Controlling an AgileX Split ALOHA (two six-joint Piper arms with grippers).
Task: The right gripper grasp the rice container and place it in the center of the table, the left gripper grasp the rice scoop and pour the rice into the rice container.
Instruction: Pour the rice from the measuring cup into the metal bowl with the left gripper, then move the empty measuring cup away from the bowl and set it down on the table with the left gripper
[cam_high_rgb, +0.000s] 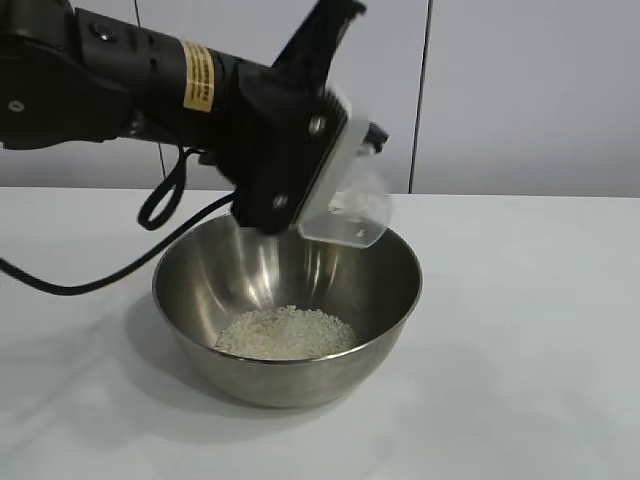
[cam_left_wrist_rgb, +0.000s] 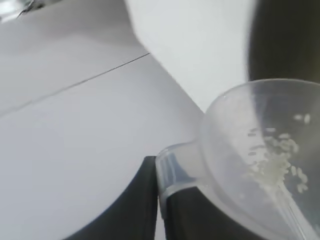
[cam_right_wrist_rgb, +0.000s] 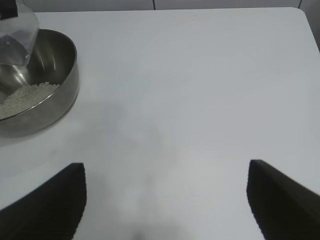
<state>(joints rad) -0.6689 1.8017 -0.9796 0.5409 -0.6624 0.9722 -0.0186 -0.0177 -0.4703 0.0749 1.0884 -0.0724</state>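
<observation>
Now the white table (cam_high_rgb: 540, 330) is carrying the rice container (cam_high_rgb: 380, 300) mid-table, holding rice (cam_high_rgb: 285, 333). Left gripper (cam_high_rgb: 335, 150) fingers are grasping the tipped rice scoop (cam_high_rgb: 350, 205) above it; right gripper (cam_right_wrist_rgb: 165, 200) fingers are spread wide.

From the exterior view we look level and close across the plain white tabletop (cam_high_rgb: 540, 350), facing the wall behind, with the large shiny round steel bowl (cam_high_rgb: 287, 300) filling the lower centre of the frame. From the left wrist view we sit very near the small translucent plastic measuring cup (cam_left_wrist_rgb: 260, 165) at lower right. From the right wrist view we look down from farther off; the bowl sits at upper left, shared with the exterior view, as is the cup.
</observation>
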